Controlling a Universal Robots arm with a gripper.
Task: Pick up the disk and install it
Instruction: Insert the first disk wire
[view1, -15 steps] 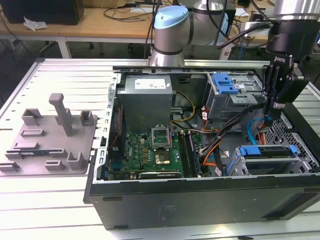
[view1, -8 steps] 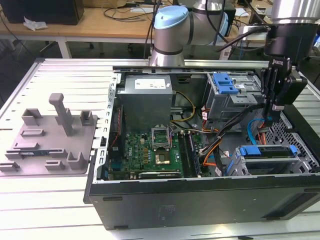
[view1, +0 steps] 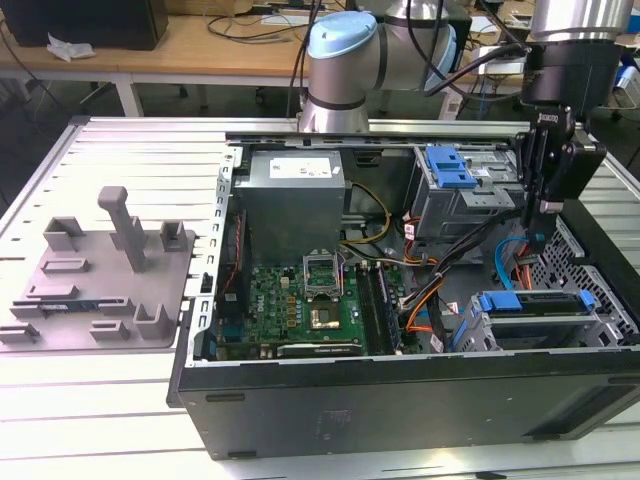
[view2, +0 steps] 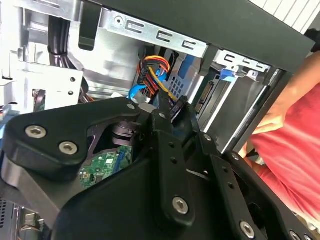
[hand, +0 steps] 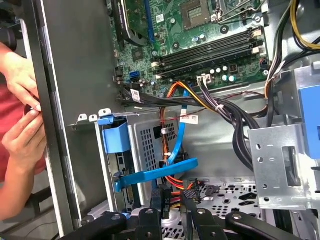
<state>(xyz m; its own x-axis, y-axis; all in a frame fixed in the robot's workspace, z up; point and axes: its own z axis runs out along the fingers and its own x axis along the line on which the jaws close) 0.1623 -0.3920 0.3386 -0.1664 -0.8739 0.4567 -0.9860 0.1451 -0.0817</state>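
A slatted metal table (view1: 120, 150) carries an open black PC case (view1: 400, 400) toward the exterior view's right, and just beside it a flat grey fixture plate (view1: 100, 300) with 1 tall post

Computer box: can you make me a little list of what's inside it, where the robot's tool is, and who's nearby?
Case: black computer case, open, on a slatted table
Inside: green motherboard, grey power supply, coloured cables
Disk: blue-framed disk, apparently seated in the drive cage
Tool: tool hangs low in the case, above the cables beside the disk
Person: hands at the case's outer wall
Outside: grey fixture plate, exterior view's left
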